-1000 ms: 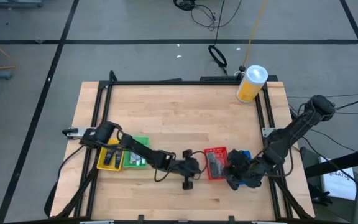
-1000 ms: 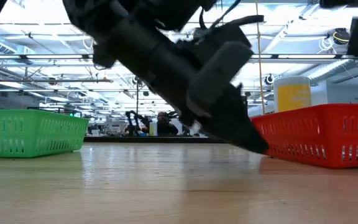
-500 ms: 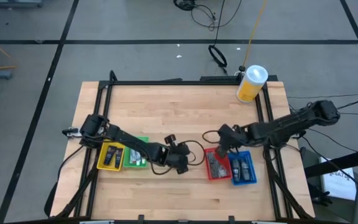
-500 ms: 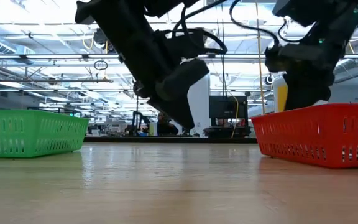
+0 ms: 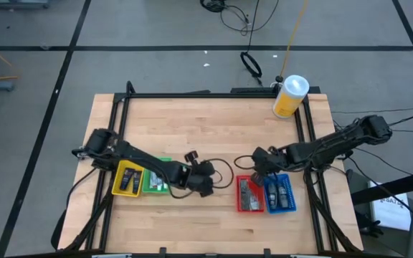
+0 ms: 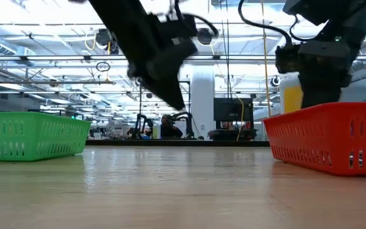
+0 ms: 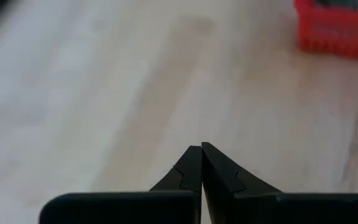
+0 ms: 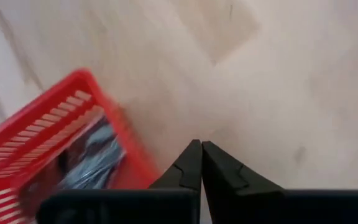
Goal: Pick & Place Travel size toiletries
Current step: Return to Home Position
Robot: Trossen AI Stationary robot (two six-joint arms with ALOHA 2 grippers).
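Note:
The travel size toiletries lie in four small bins near the table's near edge. Dark ones sit in the yellow bin (image 5: 126, 179), pale ones in the green bin (image 5: 156, 183), grey packets (image 5: 248, 195) in the red bin (image 5: 239, 204) and dark tubes in the blue bin (image 5: 281, 193). My left gripper (image 5: 205, 185) hangs shut above bare table between the green and red bins. My right gripper (image 5: 257, 169) is shut and hovers just beyond the red bin's far rim (image 8: 55, 121). In the right wrist view, shiny grey packets (image 8: 89, 163) show inside that bin.
A big yellow canister with a white lid (image 5: 290, 95) stands at the table's far right corner. The table's middle and far part are bare wood (image 5: 206, 129). A black frame runs along the table's edges. In the low view the green bin (image 6: 30, 133) and red bin (image 6: 329, 141) flank open table.
My right gripper has come down and swung toward the far edge, ending beyond the red bin's far rim. My left gripper has lifted off the table and drawn back toward the left. The red bin has slid slightly toward the near edge.

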